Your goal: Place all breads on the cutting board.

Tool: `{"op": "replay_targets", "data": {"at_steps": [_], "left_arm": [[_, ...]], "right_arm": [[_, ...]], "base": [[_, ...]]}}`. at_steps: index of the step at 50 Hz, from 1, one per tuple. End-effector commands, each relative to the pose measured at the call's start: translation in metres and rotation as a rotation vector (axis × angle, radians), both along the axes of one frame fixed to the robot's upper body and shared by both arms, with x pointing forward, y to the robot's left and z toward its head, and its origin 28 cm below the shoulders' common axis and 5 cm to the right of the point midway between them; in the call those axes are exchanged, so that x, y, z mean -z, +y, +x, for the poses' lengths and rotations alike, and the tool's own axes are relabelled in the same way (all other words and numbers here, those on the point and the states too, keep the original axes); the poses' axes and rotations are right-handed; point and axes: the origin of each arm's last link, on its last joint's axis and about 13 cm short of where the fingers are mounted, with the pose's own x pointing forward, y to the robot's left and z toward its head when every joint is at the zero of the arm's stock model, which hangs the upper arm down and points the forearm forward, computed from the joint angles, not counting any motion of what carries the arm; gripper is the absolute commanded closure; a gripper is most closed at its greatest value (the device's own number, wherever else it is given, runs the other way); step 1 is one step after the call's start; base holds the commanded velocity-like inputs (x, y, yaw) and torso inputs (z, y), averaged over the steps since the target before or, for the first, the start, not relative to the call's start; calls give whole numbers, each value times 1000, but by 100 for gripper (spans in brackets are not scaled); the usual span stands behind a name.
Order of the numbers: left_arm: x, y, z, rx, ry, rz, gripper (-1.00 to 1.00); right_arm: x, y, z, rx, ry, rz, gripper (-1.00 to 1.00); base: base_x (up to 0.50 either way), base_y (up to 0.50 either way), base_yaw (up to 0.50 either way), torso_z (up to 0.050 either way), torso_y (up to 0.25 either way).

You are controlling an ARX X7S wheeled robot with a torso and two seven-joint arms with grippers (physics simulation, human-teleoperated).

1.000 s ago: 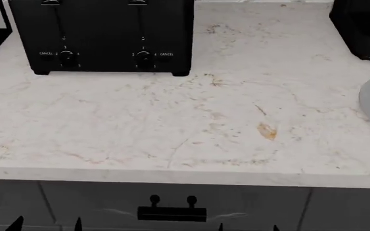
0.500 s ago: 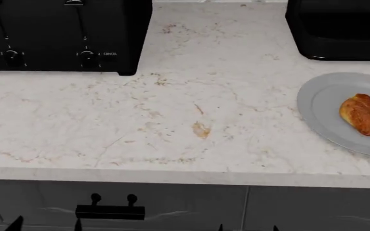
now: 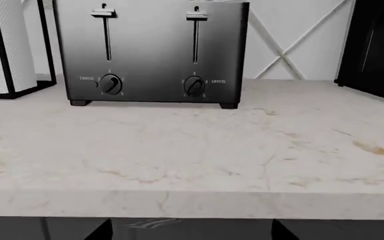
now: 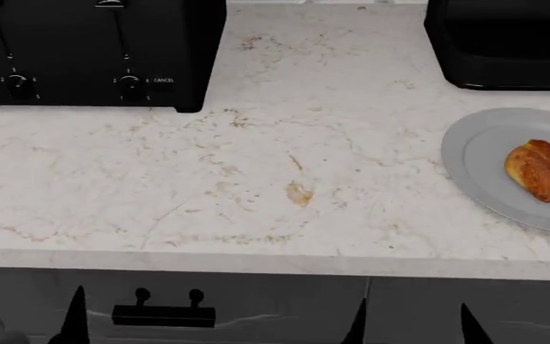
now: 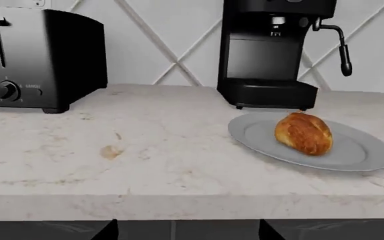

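One golden-brown bread lies on a grey plate at the right of the marble counter; the right wrist view shows the same bread on its plate. The cutting board is out of view. My left gripper shows only its two dark fingertips, spread apart below the counter's front edge at the left. My right gripper is likewise open, below the edge and left of the plate. In the wrist views both the left gripper and the right gripper hold nothing.
A black toaster stands at the back left and a black coffee machine at the back right, just behind the plate. A paper towel roll stands beside the toaster. A drawer handle sits under the counter edge.
The head view swung to the right, bringing the plate with the bread into view. In the last half second both grippers' fingertips rose higher at the bottom of the view.
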Motion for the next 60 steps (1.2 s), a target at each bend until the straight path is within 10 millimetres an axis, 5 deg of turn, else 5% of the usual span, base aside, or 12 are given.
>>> {"op": "replay_targets", "data": {"at_steps": [1,16,30,35,60], "left_arm": [[-60,5,-11,40,-63,33,-100],[-156,18,2,106,-224,158,-100],[-196,29,15,143,-234,181,-100],[-198,30,15,133,-243,188,-100],[-205,31,14,126,-292,208,-100]], "right_arm": [[-64,-4,-19,3,-69,-83,-100],[-159,-25,-11,-49,-89,-215,-100],[-227,-37,17,-81,-93,-204,-100],[-235,-37,27,-100,-102,-197,-100],[-214,-43,33,-99,-27,-209,-100]], "base": [[0,0,0,0,0],[0,0,0,0,0],[0,0,0,0,0],[410,0,0,0,0],[407,0,0,0,1]]}}
